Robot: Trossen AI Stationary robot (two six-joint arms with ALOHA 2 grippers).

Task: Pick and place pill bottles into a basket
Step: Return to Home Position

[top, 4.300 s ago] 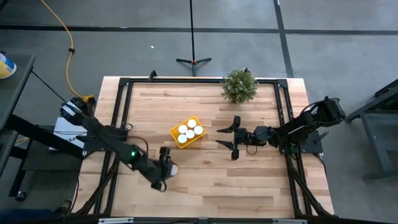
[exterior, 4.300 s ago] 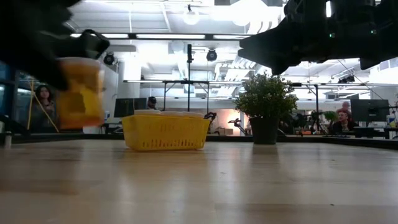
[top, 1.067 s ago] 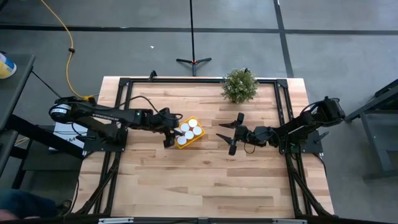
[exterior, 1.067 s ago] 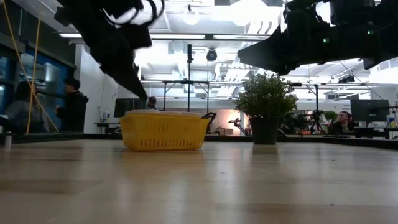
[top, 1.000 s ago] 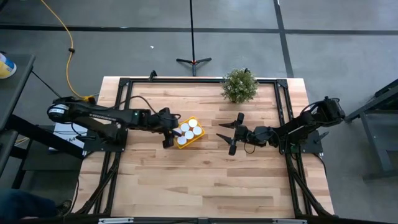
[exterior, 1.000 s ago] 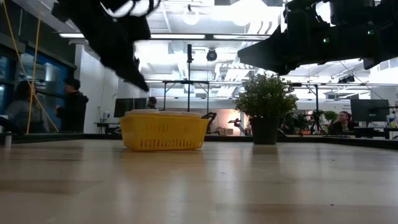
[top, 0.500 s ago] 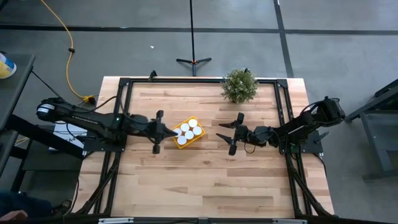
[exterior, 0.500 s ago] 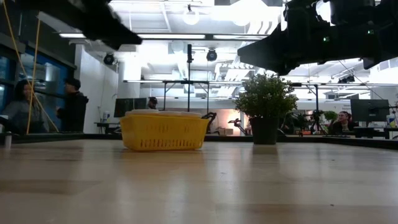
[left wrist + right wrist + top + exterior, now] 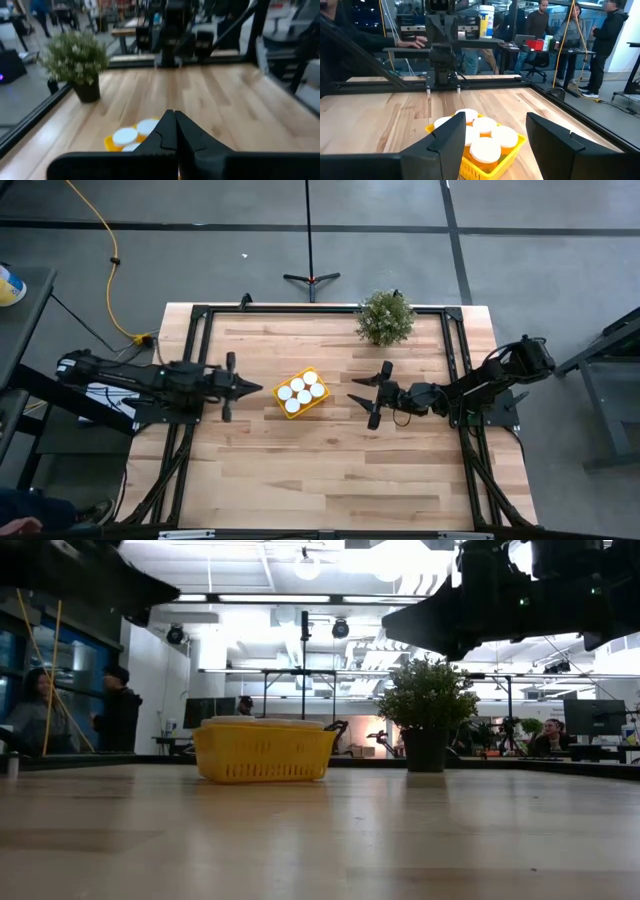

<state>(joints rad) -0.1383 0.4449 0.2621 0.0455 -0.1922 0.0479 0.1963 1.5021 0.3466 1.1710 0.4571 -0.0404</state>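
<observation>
The pill bottles (image 9: 299, 390) sit in the yellow basket (image 9: 265, 758) mid-counter (image 9: 330, 470); 6 white caps show. The left gripper (image 9: 258, 387), fingers pressed together and empty, hovers beside it: withdraw level, clear of the rim. The right gripper (image 9: 352, 397) waits opposite, fingers wide.

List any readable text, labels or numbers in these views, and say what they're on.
No text is legible in any view.
Pill bottles in the yellow basket: white caps are blank and no label shows.
White canister in the room beyond the table: has a blue label, too blurred to read.
</observation>
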